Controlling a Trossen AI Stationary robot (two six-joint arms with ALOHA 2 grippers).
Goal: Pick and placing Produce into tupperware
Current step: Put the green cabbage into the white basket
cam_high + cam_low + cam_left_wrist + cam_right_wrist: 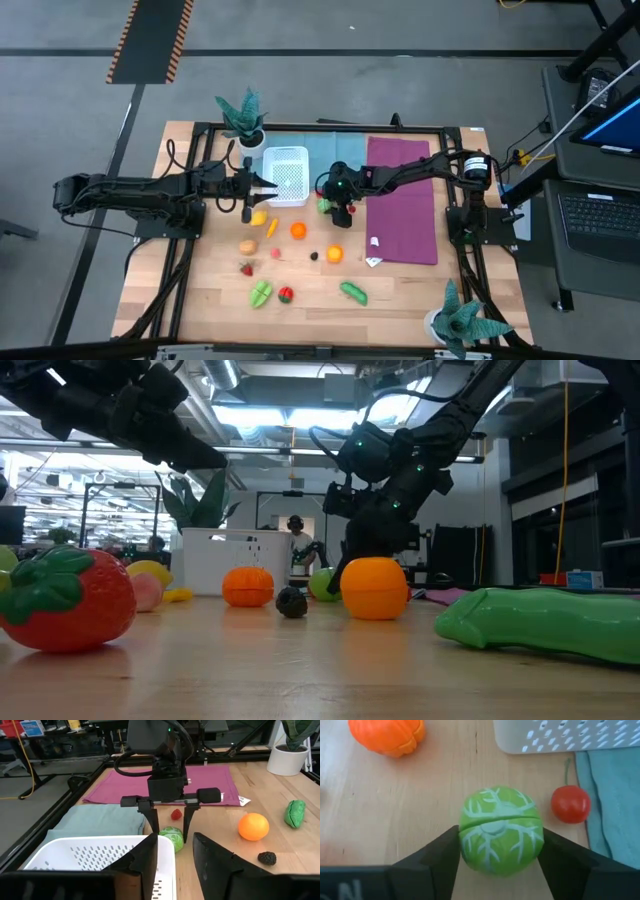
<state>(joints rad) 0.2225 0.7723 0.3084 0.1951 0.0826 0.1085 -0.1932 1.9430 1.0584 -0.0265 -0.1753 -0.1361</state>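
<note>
I have the right gripper (497, 857) down on the table just beside the white container (285, 175), its two fingers straddling the green cabbage (500, 830); the fingers stand against the cabbage's sides or very nearly, and I cannot tell whether they press it yet, so I count this as the grasping step and not a secure hold. The cabbage sits on the wood near the container's corner, with a small red cherry (570, 804) just beside it at the edge of the teal cloth (615, 805). My left gripper (175, 857) hovers at the container's rim with its fingers a narrow gap apart and nothing between them. The rest of the produce lies scattered on the table in front of the container: an orange (334, 254), a small pumpkin (298, 230), a strawberry (246, 268) and others. Next I judge I need a firm squeeze on the cabbage, a straight lift clear of the cherry, then a short carry over the container wall, minding the left gripper parked there.
</note>
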